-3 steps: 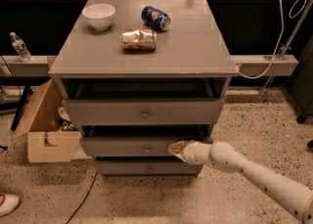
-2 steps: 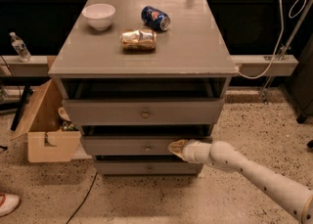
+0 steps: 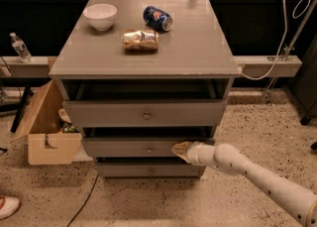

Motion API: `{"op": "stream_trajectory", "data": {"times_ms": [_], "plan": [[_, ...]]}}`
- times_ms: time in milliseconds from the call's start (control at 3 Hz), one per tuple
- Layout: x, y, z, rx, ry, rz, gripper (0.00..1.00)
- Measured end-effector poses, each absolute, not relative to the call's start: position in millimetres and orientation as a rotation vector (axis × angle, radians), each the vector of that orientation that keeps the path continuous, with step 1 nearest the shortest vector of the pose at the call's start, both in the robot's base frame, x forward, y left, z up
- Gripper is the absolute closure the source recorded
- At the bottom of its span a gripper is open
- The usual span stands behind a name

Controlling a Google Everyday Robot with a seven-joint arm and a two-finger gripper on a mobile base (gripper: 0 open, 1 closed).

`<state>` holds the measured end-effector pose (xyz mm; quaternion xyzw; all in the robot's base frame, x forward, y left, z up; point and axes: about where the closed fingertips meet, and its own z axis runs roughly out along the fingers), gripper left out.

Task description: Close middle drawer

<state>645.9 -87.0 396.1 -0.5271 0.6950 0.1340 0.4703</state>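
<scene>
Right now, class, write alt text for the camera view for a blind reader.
The claw is at the front of the partly open middle drawer. The top drawer is open too; a bowl, a blue can and a gold can sit on the cabinet.

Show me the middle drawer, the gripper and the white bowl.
middle drawer (image 3: 119,147): camera view, left half of its front panel.
gripper (image 3: 181,150): camera view, its tip, at the middle drawer's front, right of centre.
white bowl (image 3: 100,16): camera view, its inner hollow.
</scene>
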Motion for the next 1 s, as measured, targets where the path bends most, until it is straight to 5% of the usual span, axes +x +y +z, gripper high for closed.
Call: {"op": "stream_trajectory", "data": {"times_ms": [1000], "plan": [[599, -144, 399, -1.299, 1.713, 0.387, 1.0]]}}
